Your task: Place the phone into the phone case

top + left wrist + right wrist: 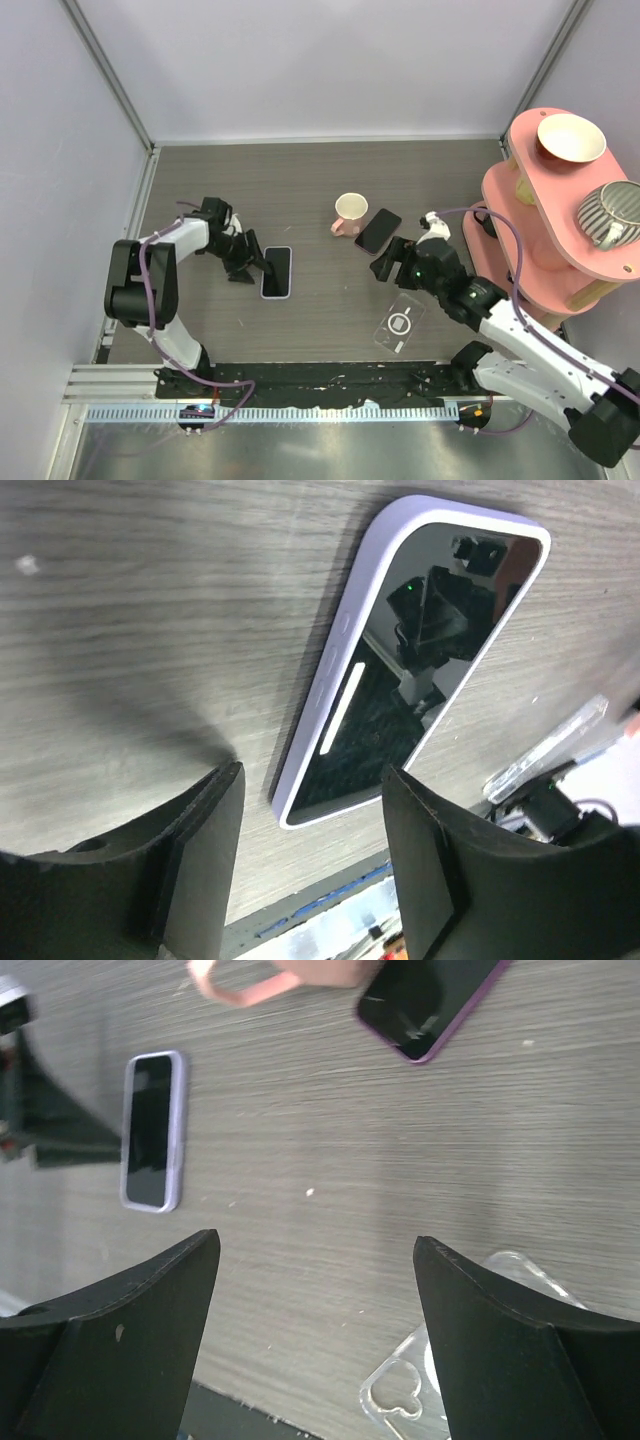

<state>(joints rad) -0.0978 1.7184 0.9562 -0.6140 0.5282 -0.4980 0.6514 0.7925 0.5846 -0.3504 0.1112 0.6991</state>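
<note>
A phone with a black screen sits in a lavender case [276, 272] [420, 650] [152, 1130], flat on the table left of centre. My left gripper [247, 262] [312, 780] is open just to its left, jaws apart over the phone's near corner and gripping nothing. A second dark phone with a purple edge [378, 230] [425, 1000] lies beside the mug. A clear phone case [398, 324] [470, 1360] [545, 750] lies empty near the front edge. My right gripper [388, 262] [317, 1250] hangs open above bare table between that phone and the clear case.
A pink mug [348, 213] [260, 980] stands at the centre back. At the right, a pink tiered stand [530, 215] carries a bowl [571, 137] and a striped cup [612, 212]. Walls enclose the table on three sides.
</note>
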